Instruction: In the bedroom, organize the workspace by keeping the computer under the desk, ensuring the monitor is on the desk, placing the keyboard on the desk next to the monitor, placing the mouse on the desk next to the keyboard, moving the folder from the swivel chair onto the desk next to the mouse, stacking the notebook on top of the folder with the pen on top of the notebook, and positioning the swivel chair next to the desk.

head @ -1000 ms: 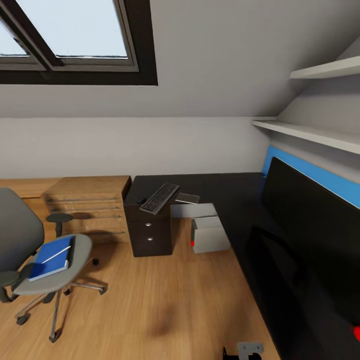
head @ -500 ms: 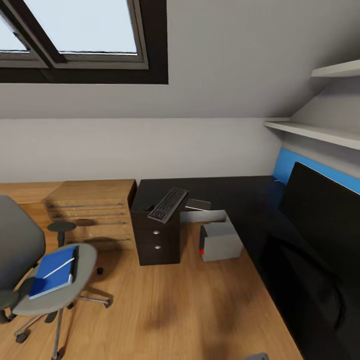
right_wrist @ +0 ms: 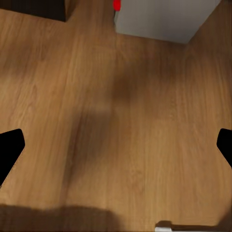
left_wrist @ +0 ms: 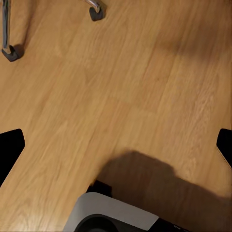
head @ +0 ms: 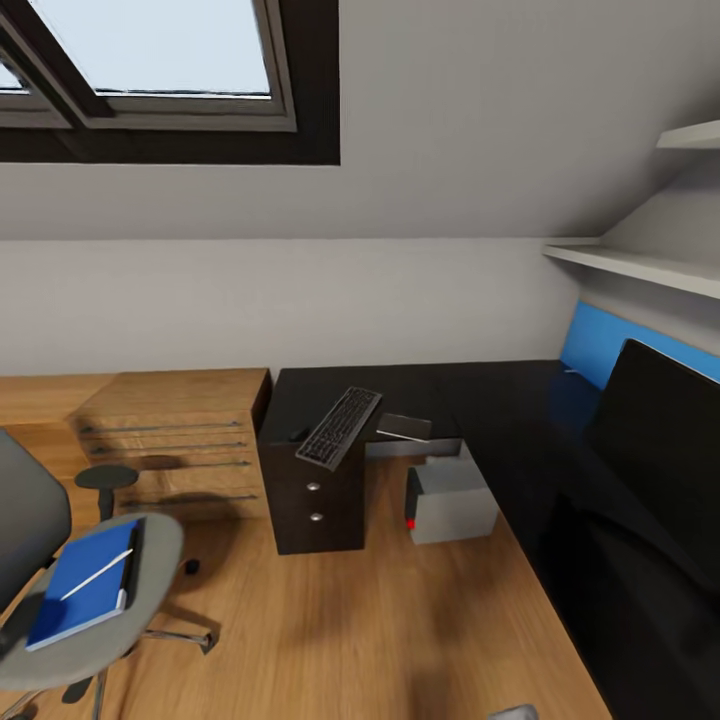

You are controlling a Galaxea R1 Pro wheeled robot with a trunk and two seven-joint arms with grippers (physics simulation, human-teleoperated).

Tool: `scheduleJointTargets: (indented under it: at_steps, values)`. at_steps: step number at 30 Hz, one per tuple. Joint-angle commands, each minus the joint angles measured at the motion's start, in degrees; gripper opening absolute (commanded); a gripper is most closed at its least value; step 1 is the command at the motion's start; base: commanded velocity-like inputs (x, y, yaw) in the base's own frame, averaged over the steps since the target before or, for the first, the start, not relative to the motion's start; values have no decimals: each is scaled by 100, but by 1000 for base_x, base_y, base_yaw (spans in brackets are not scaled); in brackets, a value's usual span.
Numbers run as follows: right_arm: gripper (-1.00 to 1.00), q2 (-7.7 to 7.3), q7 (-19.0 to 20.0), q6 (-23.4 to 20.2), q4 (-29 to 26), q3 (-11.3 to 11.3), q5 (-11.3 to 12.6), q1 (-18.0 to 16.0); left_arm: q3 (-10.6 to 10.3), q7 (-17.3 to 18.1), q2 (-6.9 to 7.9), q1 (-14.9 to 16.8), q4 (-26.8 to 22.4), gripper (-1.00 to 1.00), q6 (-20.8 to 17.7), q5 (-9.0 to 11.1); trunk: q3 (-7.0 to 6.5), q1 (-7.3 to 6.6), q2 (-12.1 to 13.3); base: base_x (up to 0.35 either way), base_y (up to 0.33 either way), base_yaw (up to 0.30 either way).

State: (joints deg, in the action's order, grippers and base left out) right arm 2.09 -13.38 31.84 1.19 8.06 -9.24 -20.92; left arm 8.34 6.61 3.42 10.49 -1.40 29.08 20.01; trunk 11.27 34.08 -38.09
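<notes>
The black desk runs along the right wall and turns at the far corner. On its near-left end the keyboard lies askew, overhanging the edge above the drawer unit. A small dark lump, the mouse, sits beside it, and the notebook lies on its other side. The grey computer stands on the floor under the desk. The monitor rises at the right. The swivel chair at lower left carries the blue folder with the pen on it. My left gripper and right gripper hang open over bare floor.
A light wooden drawer chest stands left of the desk against the wall. White shelves jut out above the desk at right. The chair's castors show near my left gripper. The computer lies ahead of my right gripper.
The whole head view has shifted: the camera has turned and moved in, so the desk end sits lower and further right and the chair slides toward the lower left. Nothing itself has moved.
</notes>
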Motion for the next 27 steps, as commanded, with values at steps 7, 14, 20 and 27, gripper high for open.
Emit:
scheduleJointTargets:
  at_steps: [7,14,20,27]
  values:
    - [100,1,-34,288,8,36,-43,69,45,60,12,7,8,100,10,35,9,5,-6,254,1,17]
    - [100,24,-18,338,4,30,-28,85,45,60,18,5,9,100,10,38,18,5,-6,45,0,194]
    - [100,34,-16,340,4,29,-26,87,45,60,18,5,8,100,10,38,30,5,-6,8,0,250]
    - [100,29,-16,340,4,27,-25,88,45,60,18,5,8,100,10,38,45,5,-6,1,0,260]
